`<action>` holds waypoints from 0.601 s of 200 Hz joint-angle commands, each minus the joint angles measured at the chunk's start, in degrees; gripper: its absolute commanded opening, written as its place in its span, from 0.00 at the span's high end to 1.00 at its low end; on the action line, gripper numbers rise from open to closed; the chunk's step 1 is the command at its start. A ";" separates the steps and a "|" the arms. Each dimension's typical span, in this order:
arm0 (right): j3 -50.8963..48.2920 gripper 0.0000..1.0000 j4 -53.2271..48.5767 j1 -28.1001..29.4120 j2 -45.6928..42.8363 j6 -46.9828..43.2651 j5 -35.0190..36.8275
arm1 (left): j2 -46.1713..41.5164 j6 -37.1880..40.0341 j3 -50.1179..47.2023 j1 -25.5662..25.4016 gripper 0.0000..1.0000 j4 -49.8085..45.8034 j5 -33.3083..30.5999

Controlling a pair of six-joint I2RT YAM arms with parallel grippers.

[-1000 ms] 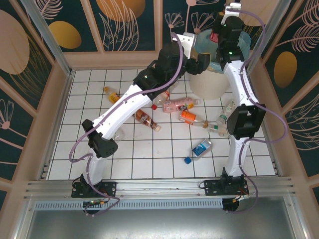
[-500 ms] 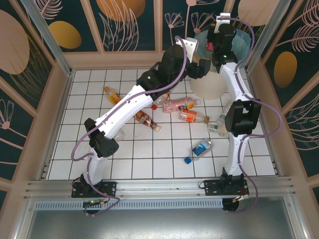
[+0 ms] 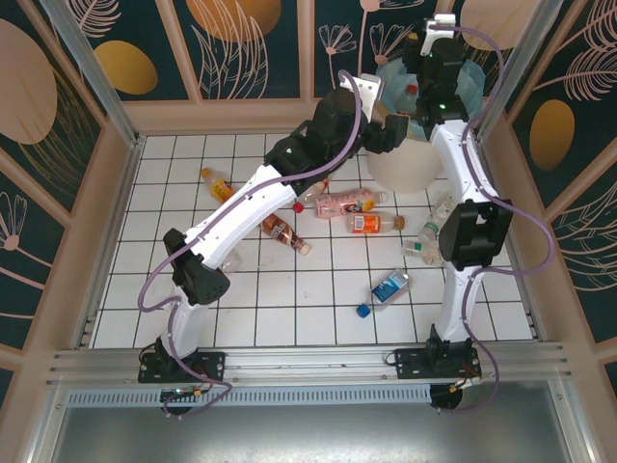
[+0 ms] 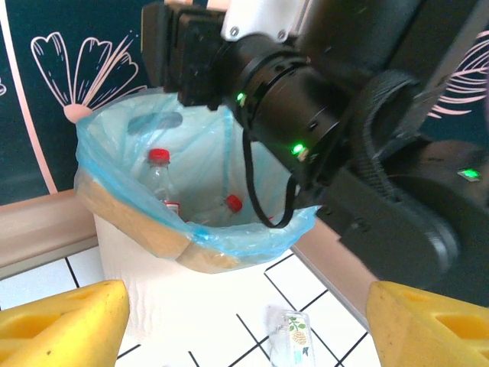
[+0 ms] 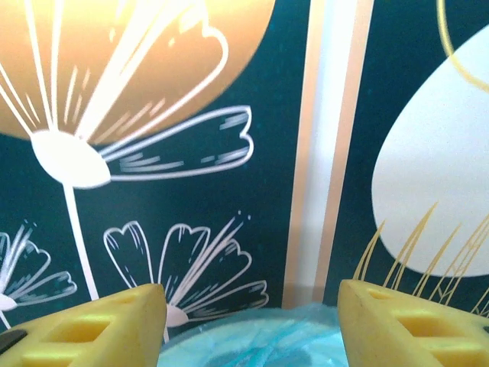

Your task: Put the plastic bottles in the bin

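We find the right pincer [image 5: 252, 321] spread and empty, hanging above the mouth of the bin [image 3: 405, 166] at the upper right of the top view, with the blue bag [image 5: 252, 340] directly under its fingers. We judge this to be a drop-off pose: high enough to clear the rim and centred so that anything let go falls inside. The left pincer [image 4: 244, 325] is spread too, with nothing between its fingers, and faces the bin wall from just beside it.

Inside the bag one bottle stands nearly upright, red cap up, and another lies tilted well over, leaning on the liner. The rest lie on their sides on the tiled counter [image 3: 193, 299], in the middle of the top view. The pink bottle [image 3: 342, 201] and the orange one [image 3: 371, 224] have their long axes running left to right. The blue-labelled bottle [image 3: 390, 286] lies on a diagonal, lower left to upper right, with a loose blue cap [image 3: 362, 311] near its lower end.
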 commanded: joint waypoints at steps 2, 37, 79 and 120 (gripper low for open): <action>0.90 0.39 0.57 -0.08 -4.32 1.23 -0.86 | -1.05 -1.01 -0.44 0.16 0.19 0.50 0.68; 2.74 0.40 -2.29 -0.08 -6.68 2.55 -1.22 | -1.54 -2.01 -0.50 0.12 0.19 -0.31 1.03; 1.51 0.40 -11.47 0.24 -14.30 10.44 -5.10 | -3.44 -4.00 -2.79 0.13 0.20 -3.59 2.48; -19.09 0.43 -13.37 3.02 -29.59 21.04 -14.59 | -12.10 -6.78 -18.05 0.09 0.22 -3.05 3.77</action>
